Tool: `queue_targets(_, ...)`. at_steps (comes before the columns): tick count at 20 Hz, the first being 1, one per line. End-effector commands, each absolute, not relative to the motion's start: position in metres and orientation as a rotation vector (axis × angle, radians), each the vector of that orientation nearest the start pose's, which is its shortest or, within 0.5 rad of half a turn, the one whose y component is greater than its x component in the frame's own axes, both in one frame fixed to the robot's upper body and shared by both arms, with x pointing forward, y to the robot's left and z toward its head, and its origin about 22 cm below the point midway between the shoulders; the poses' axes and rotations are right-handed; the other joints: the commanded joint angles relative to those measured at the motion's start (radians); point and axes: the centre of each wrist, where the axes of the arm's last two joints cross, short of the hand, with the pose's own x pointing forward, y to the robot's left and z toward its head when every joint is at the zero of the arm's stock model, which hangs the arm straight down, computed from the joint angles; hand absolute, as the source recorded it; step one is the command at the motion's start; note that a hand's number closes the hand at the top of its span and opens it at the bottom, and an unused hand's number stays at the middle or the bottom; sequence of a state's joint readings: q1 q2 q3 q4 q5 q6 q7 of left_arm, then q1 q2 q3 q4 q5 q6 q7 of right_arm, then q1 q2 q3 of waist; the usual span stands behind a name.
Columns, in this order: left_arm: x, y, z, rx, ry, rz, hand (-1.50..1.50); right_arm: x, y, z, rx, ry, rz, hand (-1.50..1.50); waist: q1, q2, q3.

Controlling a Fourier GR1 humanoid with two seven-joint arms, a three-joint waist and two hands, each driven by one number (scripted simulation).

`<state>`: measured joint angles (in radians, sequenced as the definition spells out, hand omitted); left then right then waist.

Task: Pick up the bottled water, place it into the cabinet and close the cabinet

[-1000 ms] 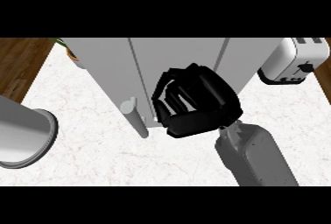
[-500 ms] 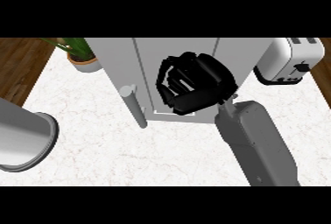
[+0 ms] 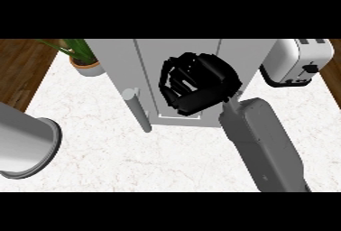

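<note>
on the marble counter (image 3: pixel 133 158), a potted plant (image 3: pixel 83 56) sits far left and a white toaster (image 3: pixel 300 61) far right

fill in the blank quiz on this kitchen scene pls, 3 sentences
1. The green potted plant stands on the white marble counter's far ___ side.
2. The white toaster stands to the ___ of the tall grey cabinet.
3. The cabinet's grey cylindrical handle shows to the ___ of the black right hand.

Missing words: left; right; left
</note>
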<state>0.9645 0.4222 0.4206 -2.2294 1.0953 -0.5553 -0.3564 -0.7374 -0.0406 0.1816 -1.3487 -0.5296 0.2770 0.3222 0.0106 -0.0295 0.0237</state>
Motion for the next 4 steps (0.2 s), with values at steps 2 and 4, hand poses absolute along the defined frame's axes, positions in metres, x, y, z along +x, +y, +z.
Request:
queue_targets(2, 0.026, 0.373, 0.115, -0.355, -1.989, 0.247, -1.50, 0.382, -0.075, 0.173, 0.832, -1.498, 0.488, 1.50, 0.032, 0.039, -0.024)
queue_targets(4, 0.015, 0.374, 0.114, -0.382, -1.989, 0.245, -1.50, 0.383, -0.075, 0.176, 0.834, -1.507, 0.483, 1.50, 0.050, 0.035, -0.024)
